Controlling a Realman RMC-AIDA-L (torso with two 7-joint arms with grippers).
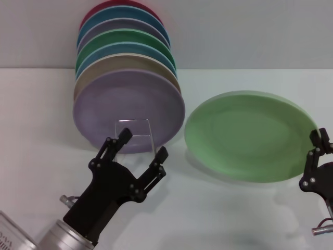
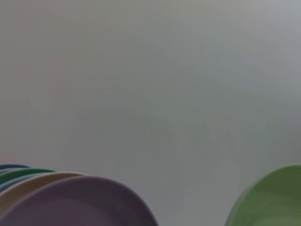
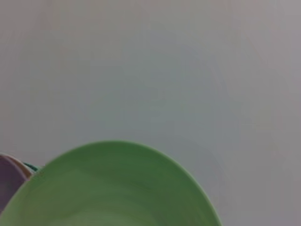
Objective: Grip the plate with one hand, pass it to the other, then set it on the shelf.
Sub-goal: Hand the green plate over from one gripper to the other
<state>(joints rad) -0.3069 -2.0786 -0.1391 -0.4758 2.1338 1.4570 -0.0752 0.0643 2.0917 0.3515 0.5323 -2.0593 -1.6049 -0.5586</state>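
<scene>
The pale mint-green plate hangs tilted above the table at the right, with its shadow beneath it. My right gripper is shut on its right rim at the picture's edge. The plate also shows in the right wrist view and in the left wrist view. My left gripper is open and empty at the lower left, its fingers pointing up in front of the lavender plate. The silver wire shelf stands just behind its fingertips, with its upright loop in front of the lavender plate.
Several coloured plates stand on edge in a row behind the lavender one, among them an emerald-green plate. The lavender plate also shows in the left wrist view. The white table ends at a pale wall.
</scene>
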